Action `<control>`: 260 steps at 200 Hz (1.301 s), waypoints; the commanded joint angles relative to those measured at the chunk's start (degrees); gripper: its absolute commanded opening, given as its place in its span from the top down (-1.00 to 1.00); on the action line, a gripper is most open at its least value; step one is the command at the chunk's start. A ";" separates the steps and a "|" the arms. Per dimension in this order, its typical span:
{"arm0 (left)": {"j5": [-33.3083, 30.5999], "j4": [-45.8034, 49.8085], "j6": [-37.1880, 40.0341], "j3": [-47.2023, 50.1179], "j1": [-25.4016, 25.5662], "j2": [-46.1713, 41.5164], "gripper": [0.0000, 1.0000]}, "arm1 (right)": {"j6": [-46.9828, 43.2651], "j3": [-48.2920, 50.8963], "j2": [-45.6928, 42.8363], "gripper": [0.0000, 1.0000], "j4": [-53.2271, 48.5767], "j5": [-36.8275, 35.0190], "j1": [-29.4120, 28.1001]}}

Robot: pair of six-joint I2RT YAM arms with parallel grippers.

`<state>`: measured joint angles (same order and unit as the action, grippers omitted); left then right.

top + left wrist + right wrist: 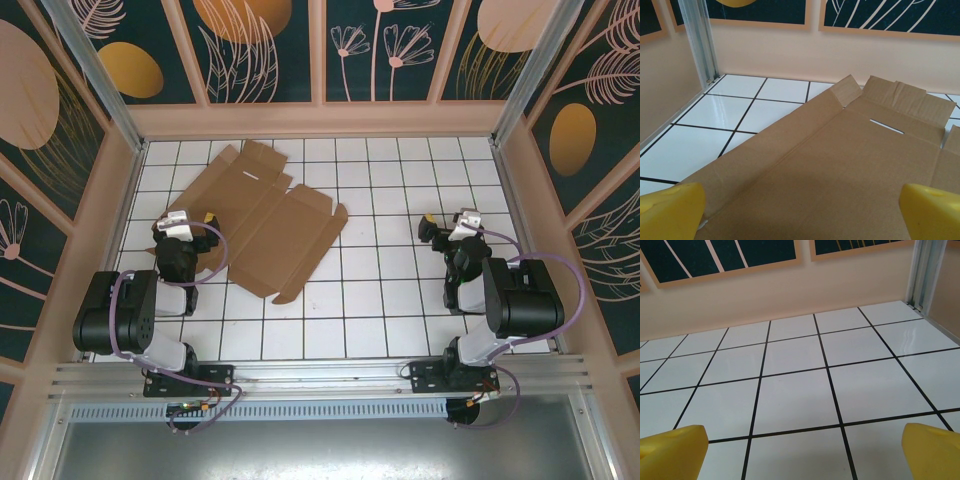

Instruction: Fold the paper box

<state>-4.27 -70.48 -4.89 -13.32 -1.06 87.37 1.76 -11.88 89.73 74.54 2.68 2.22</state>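
The overhead camera sits above and behind both arm bases, looking down on the whole tiled table (380,300). The left wrist camera looks from low and close over the paper box (840,165) toward the back wall (790,50). The right wrist camera skims the white tiles toward that same wall. Both patches lie inside the overhead view.

Free room: bare tiled table (385,260) right of the paper box (262,225) and ahead of the wide-spread right gripper (800,452). Obstacles: the flat sheet directly ahead of the spread left gripper (800,215); walls (320,120) and corner post (697,40) at the table's edges.
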 commanded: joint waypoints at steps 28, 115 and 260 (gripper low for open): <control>0.86 -1.26 0.58 -0.76 0.35 -0.29 -0.98 | -1.02 -1.01 -0.23 -0.98 0.60 0.00 0.22; 5.21 16.97 12.39 -6.75 9.02 -20.85 -0.98 | -9.91 -1.90 -32.71 -0.98 -18.42 -12.33 -17.92; -9.96 82.18 -28.99 -45.05 29.80 -18.49 -0.97 | 23.83 -37.29 -29.36 -0.98 -74.90 4.06 -30.19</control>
<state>-17.54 3.57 -26.98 -55.77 28.80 63.79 22.04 -47.94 52.40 5.41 -1.04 -24.97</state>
